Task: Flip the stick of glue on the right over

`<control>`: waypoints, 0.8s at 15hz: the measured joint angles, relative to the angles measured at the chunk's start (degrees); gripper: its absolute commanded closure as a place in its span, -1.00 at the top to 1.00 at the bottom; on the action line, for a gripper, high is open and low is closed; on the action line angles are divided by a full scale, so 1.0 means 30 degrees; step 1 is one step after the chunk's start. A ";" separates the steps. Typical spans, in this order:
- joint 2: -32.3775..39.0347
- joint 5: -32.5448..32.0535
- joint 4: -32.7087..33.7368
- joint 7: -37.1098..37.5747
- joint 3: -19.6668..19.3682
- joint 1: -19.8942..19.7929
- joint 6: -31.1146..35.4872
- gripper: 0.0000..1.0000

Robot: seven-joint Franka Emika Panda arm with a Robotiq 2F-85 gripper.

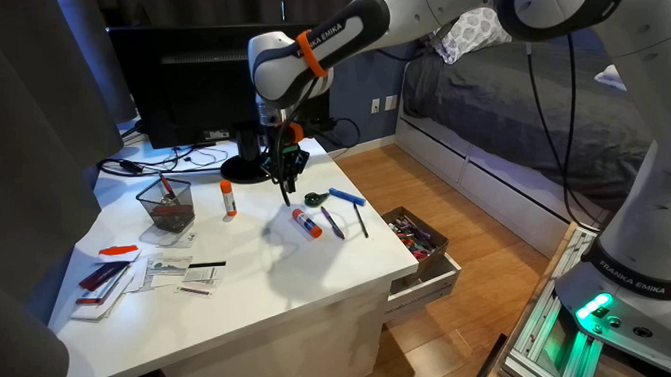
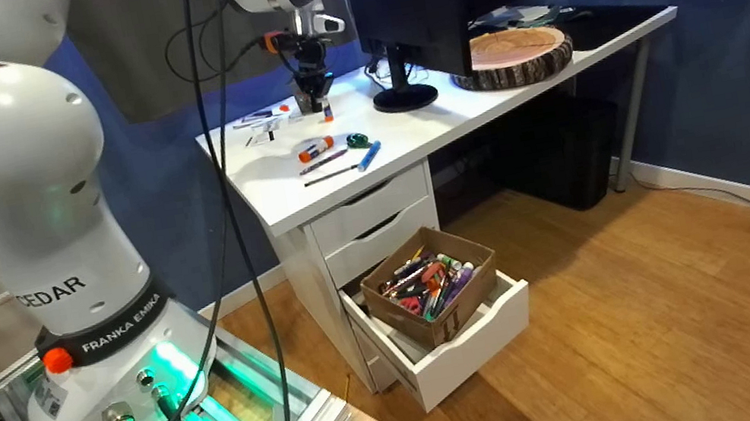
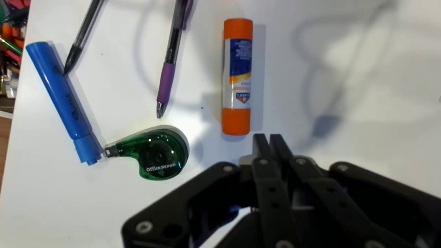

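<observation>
The stick of glue [image 3: 237, 77] lies on its side on the tabletop [image 3: 51, 206] near the purple pen [image 3: 171, 55]; the pincer [image 3: 268, 137] hovers closed, empty: flip seemingly either finished or unstarted

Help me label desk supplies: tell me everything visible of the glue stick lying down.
The glue stick is a plastic-looking cylinder, orange at both ends, with a white label bearing a dark blue panel, a yellow-orange stripe and small print. It lies on its side on the desk, beside but apart from the purple pen. Only the desk visibly touches it; the end effector hangs clear of it.
</observation>
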 measured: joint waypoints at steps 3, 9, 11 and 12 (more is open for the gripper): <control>0.0078 -0.0047 0.0470 -0.0317 0.0097 0.0007 -0.0871 0.20; 0.0028 -0.2273 0.0245 -0.0234 -0.0295 0.0965 0.0733 0.52; -0.0165 -0.2794 -0.0274 -0.0128 -0.0500 0.1394 0.1573 0.76; -0.0253 -0.2841 -0.0432 -0.0126 -0.0554 0.1493 0.1662 0.77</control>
